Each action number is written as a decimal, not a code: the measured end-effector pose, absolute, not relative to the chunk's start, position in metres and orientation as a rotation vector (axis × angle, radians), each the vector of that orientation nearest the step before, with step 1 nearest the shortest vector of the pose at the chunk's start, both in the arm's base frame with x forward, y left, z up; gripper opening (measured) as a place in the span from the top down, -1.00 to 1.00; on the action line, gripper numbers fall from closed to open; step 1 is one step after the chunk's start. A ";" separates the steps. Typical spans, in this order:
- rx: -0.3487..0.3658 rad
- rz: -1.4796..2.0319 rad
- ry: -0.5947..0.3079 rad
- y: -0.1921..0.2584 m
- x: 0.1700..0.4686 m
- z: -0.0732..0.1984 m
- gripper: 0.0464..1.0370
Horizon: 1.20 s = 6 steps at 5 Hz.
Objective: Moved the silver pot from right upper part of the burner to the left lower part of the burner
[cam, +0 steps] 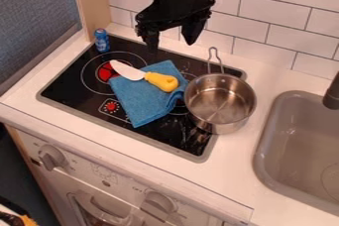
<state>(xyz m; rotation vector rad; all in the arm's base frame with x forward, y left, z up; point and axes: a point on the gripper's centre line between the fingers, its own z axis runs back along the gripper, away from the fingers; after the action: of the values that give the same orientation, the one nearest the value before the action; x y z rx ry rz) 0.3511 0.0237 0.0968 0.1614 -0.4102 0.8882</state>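
Note:
The black gripper (172, 44) hangs over the back edge of the stove, its two fingers spread apart with nothing between them. A silver pot (220, 102) sits at the right side of the black burner top (149, 133), partly over its edge, with its wire handle pointing back toward the tiled wall. The gripper is above, behind and to the left of the pot, apart from it.
A blue cloth (142, 102) lies mid-stove, touching or close to the pot's left side, with a yellow-handled knife (160, 81) on it. A small blue can (101, 40) stands at the stove's back left corner. The grey sink (298, 136) is at right, under a dark faucet (332, 96).

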 end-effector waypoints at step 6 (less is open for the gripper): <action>0.130 0.809 -0.333 -0.037 0.302 0.048 -0.93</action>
<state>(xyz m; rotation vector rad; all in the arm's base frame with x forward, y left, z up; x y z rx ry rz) 0.3023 -0.0372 0.0476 0.1298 -0.3327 0.8089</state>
